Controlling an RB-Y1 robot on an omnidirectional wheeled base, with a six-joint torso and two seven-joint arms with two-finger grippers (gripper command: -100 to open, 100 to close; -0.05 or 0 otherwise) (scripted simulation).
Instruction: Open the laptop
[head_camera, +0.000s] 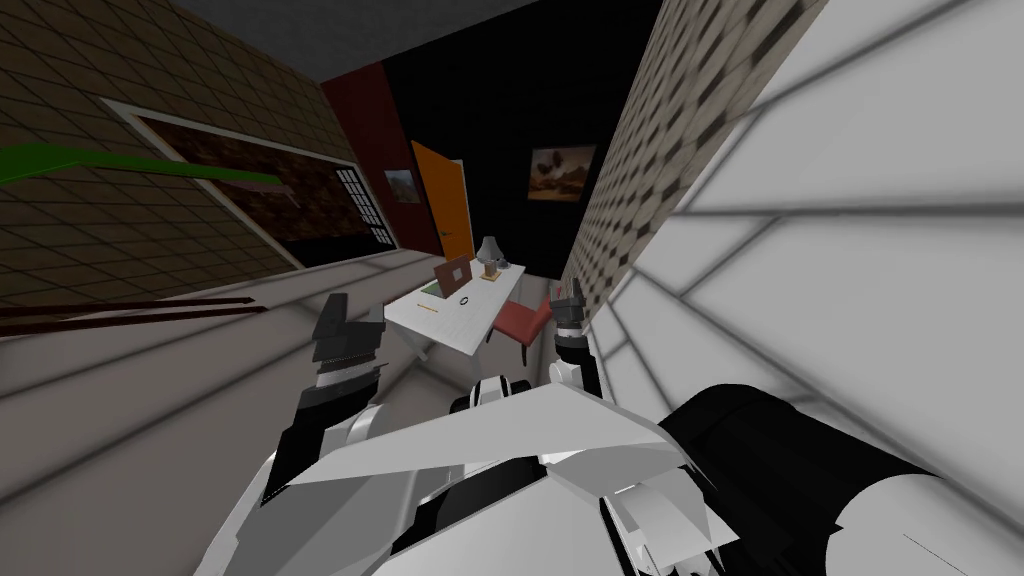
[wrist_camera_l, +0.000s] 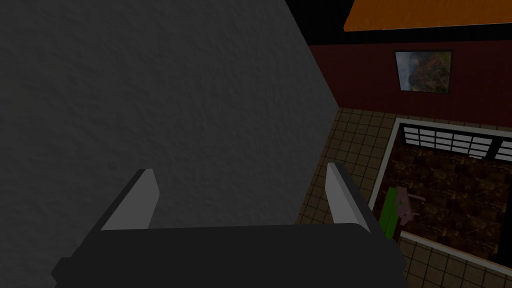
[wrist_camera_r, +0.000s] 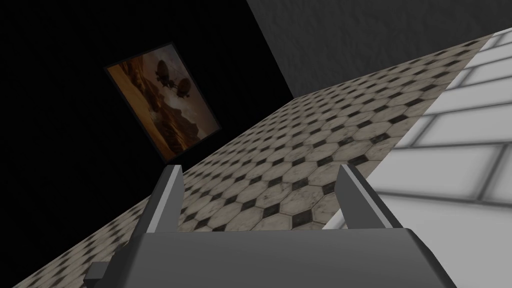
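We stand well back from a white, flat-topped rectangular table (head_camera: 455, 318) that sits ahead of us on a pale floor (head_camera: 200, 400) of broad bands. The laptop (head_camera: 452, 272) is on the table's far half, a thin brown slab with squared corners. It looks propped at a tilt rather than lying flat, but it is too small for us to tell how far its lid is raised. Just in front of it lies a small dark ring (head_camera: 462, 299). Just beside it, at the table's far end, stands a lamp (head_camera: 488, 254) with a pale cone shade on a blocky brown base. A red chair (head_camera: 522, 320) with a flat, plain seat is drawn up to the table's right side. Behind the table an orange door (head_camera: 446, 205) stands smooth and flat against a black area.

Our left gripper (wrist_camera_l: 240, 199) is raised ahead of our left side, well apart from the table. Its two thin, light grey blade fingers (wrist_camera_l: 136, 200) stand wide apart out of the dark boxy body, holding nothing. Our right gripper (wrist_camera_r: 262, 199) is up on our right, close by a wall (head_camera: 650, 160) of pale octagonal tiles with small dark squares. Its blades are likewise spread wide and empty. Neither gripper touches the laptop.
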